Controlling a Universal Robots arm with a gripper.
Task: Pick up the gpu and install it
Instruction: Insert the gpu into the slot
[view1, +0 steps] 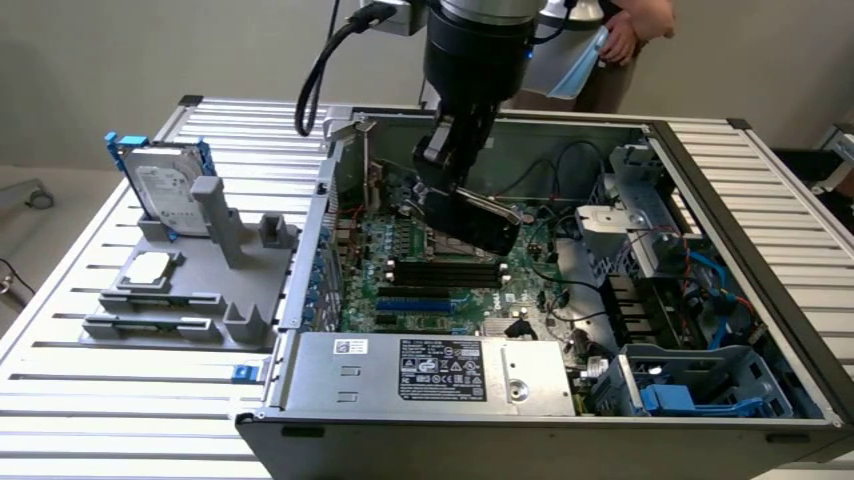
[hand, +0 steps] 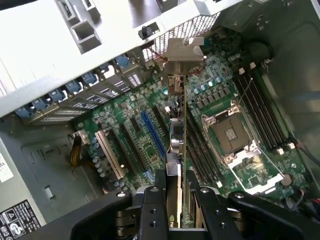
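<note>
My tool (view1: 447, 185) grips the gpu (view1: 481, 222) on edge over the motherboard (view1: 400, 240), its long axis 10-to-4 o'clock in the exterior view, the blue slot (view1: 416, 300) toward 7 o'clock.

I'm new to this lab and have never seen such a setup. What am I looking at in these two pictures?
One picture comes from a camera off to the side, the other from a camera on the arm's wrist, looking past its gripper. The robot arm reaches into an open computer case standing on a slatted metal table. Its gripper is closed on the gpu, a flat card held over the green motherboard. On the exterior view's left, a grey holder carries a hard drive and a small processor chip.
</note>
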